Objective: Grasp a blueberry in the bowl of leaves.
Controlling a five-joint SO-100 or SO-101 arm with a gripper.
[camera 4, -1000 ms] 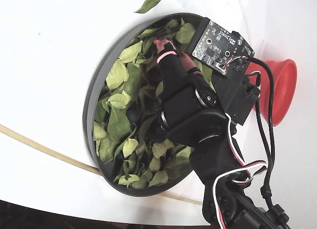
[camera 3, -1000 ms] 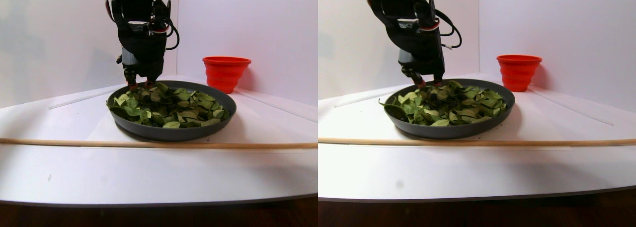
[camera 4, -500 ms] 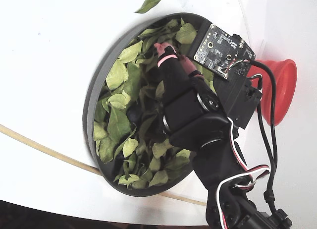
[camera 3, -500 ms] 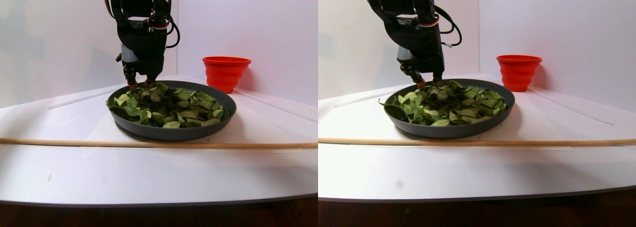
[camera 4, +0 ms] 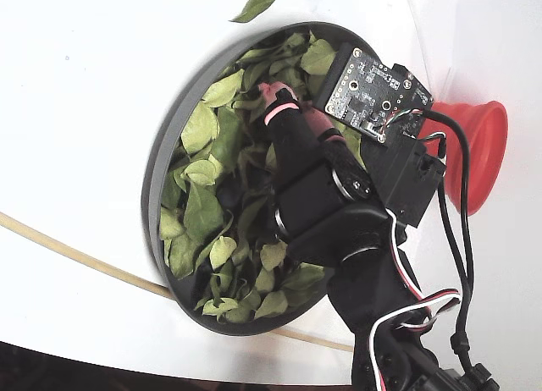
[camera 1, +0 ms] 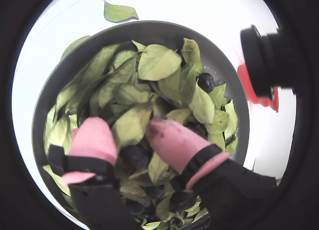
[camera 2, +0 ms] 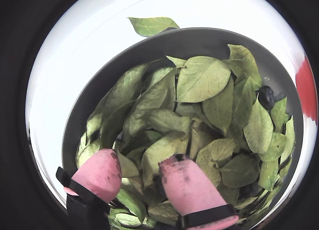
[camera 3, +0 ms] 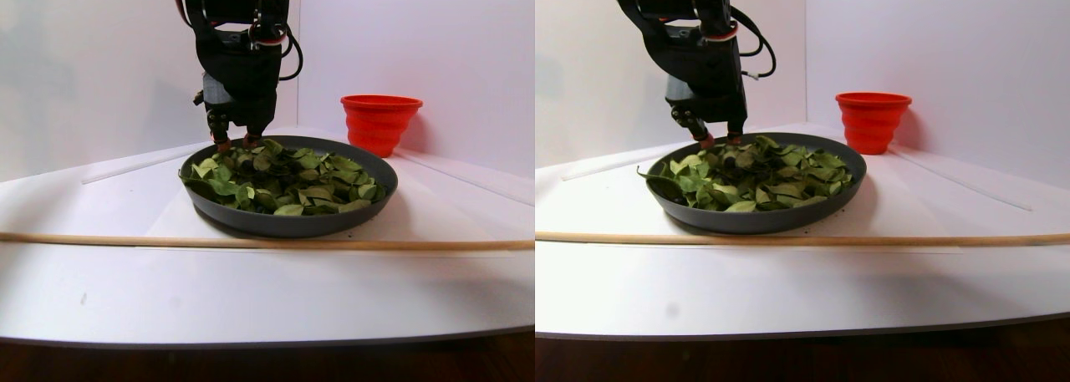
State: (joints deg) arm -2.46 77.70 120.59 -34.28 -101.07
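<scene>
We are at the approach step: the gripper [camera 1: 130, 135] hangs over the leaves [camera 1: 149, 85], jaws apart, bracketing a blueberry [camera 1: 133, 155] in the bowl [camera 1: 55, 85]. Next we lower slightly, then close.

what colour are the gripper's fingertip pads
Pink, smudged with dark stains; the fingertips show best in a wrist view.

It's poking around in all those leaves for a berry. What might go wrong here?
The open gripper sits low among the leaves, with a dark berry half hidden between its pink fingertips; closing may pinch leaves instead, or squash the berry. Another blueberry lies exposed near the bowl rim, out of the gripper's line. Leaves could be flicked out; one leaf already lies outside.
</scene>
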